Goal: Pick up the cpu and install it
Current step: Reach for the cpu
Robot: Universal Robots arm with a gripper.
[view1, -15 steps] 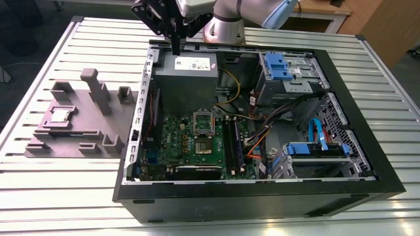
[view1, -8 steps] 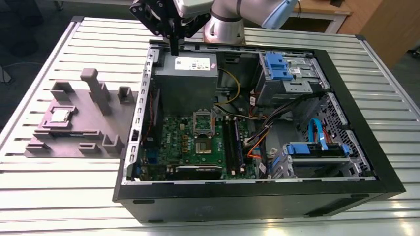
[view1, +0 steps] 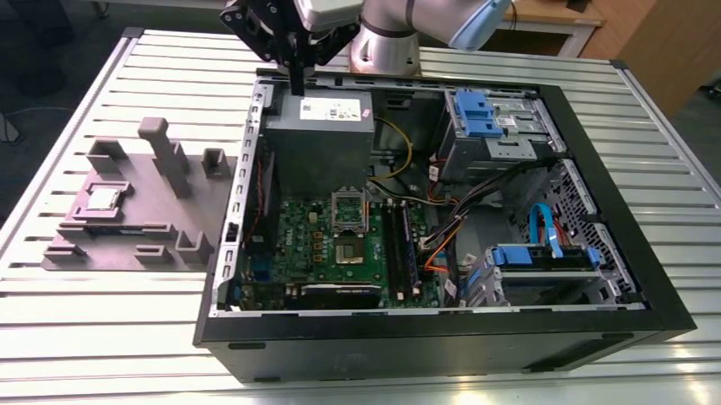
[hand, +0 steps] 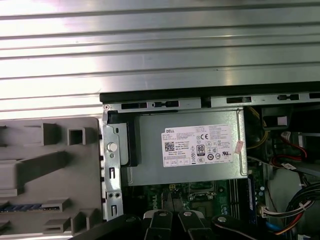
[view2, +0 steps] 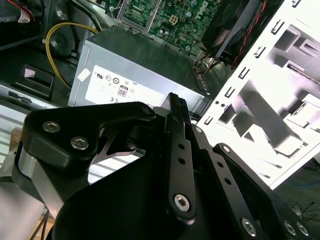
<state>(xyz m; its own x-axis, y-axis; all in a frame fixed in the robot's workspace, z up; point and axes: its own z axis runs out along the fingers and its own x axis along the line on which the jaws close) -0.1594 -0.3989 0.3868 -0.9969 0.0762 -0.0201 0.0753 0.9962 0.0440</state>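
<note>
Ribbed aluminium table [view1: 113,337], its slats shiny and evenly grooved, carries the whole set-up. At the exterior view's left lies the grey-purple moulded plastic fixture [view1: 147,232], a blocky slab with upright posts and square slots. The cpu [view1: 104,198], a small flat square chip with a shiny silver-grey lid and a thin darker rim, rests face up in a recess of that fixture, untouched.

Further right lies the black sheet-metal computer case [view1: 451,342], on its side with its interior exposed. The black gripper [view1: 296,88] hangs over the case's far edge, above the grey boxy steel power supply [view1: 316,143] and well apart from the chip. Its fingers are together, with nothing between them.

Below the power supply lies the green motherboard [view1: 327,249], densely studded, with the rectangular metal socket frame [view1: 349,211] at its middle.

Judged from this layout, the pick-up step is in hand and not yet begun, and the socket holds no chip. A grasp on so thin and smooth a plate calls for parted fingers set squarely on opposite edges, level with the recess.
</note>
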